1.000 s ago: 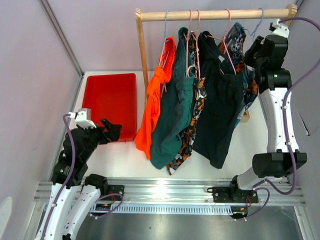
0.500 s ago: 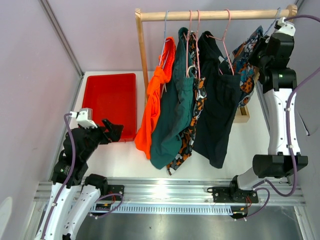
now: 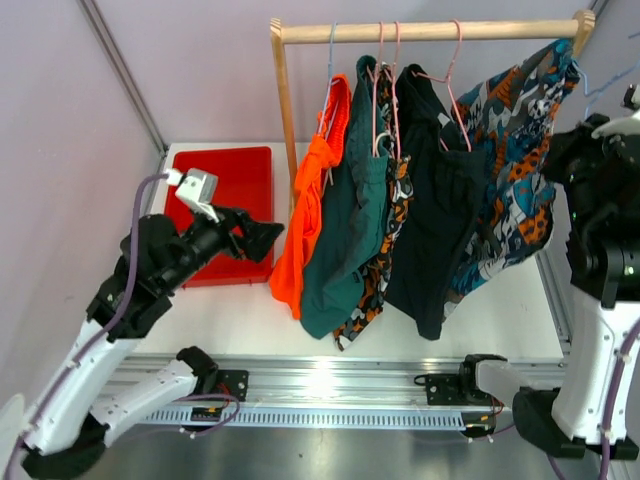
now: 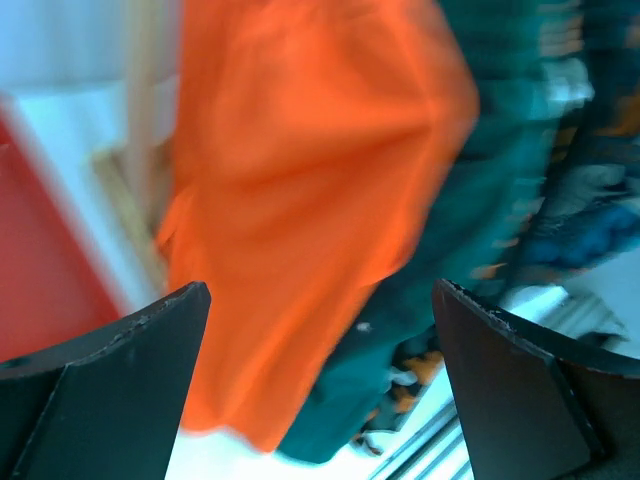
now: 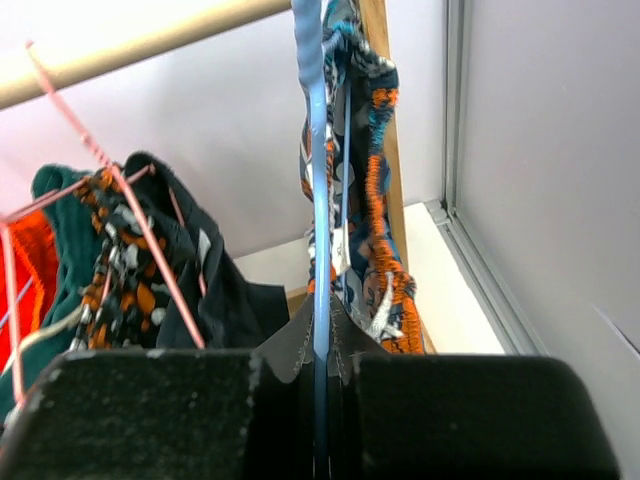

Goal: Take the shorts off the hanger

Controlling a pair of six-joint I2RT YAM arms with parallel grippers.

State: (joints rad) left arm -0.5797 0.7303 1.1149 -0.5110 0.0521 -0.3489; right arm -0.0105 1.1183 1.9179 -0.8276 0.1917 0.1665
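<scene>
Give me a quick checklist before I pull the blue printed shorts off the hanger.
1. Right gripper shut on the blue hanger: ok.
2. Blue printed shorts hanging on that hanger: ok.
3. Hanger hook clear of the rail: cannot tell, hook out of view.
4. Left gripper open: ok.
5. Left gripper near the blue printed shorts: not ok, it faces the orange shorts.

I get bright, even light from above, glare on the rail (image 3: 330, 378), left wrist view smeared, orange shorts (image 4: 300, 200) all blur, right wrist view sharp.
</scene>
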